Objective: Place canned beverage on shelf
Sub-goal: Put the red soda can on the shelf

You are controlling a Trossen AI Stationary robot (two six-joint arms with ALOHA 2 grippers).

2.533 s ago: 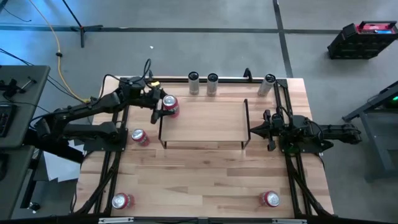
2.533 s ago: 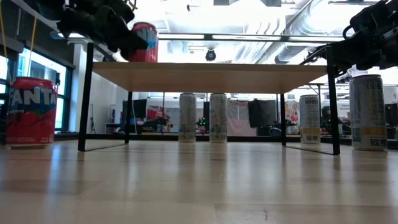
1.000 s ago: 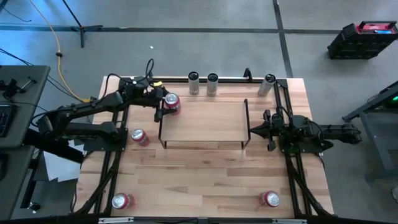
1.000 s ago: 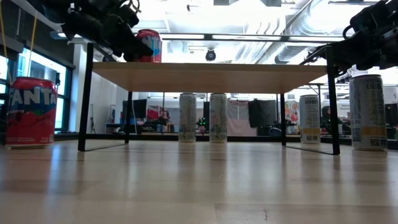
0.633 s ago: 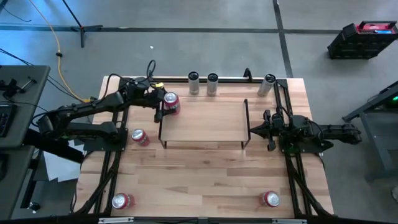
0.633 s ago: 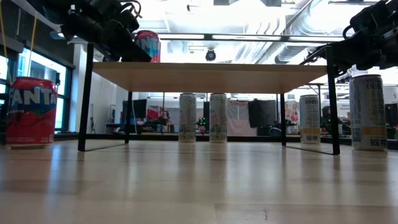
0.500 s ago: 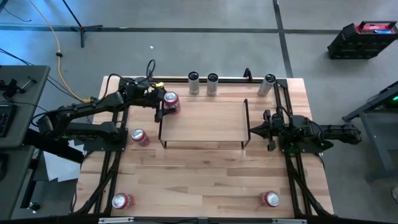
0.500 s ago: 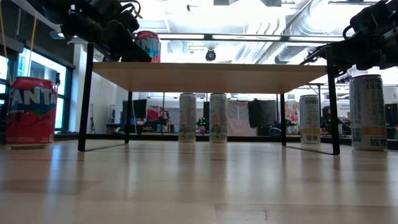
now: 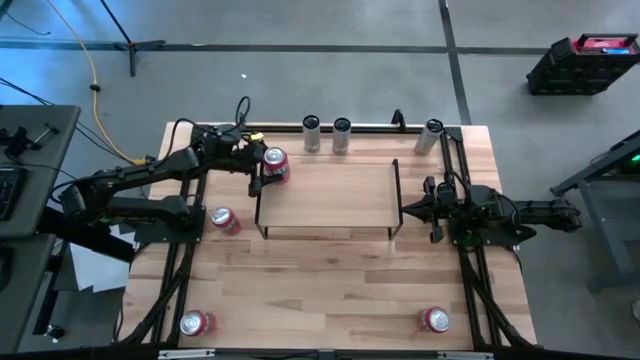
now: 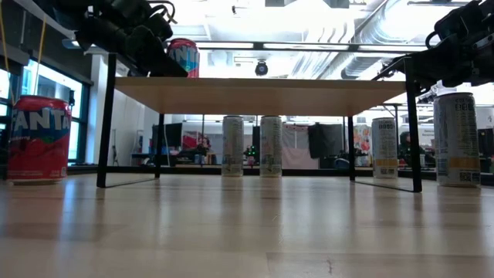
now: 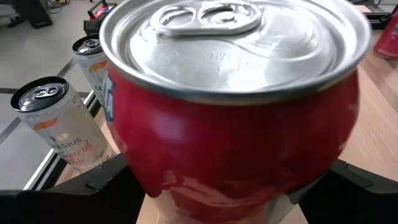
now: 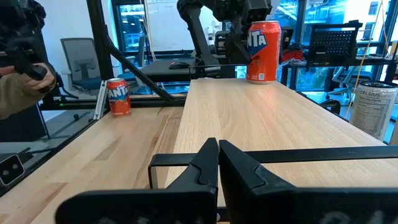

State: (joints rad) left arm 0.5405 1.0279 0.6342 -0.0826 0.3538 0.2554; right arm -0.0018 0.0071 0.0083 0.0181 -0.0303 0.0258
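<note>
Overhead, the left tool (image 9: 262,170) sits spread around the red can (image 9: 275,166) on the shelf's (image 9: 325,195) left-rear corner; the right wrist view shows the right tool (image 12: 217,163) clenched, empty.

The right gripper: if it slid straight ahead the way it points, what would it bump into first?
Most likely the shelf: the shut right gripper points at its near end rail in the wrist view. Whether it would touch or clear the rail is hard to judge.
</note>
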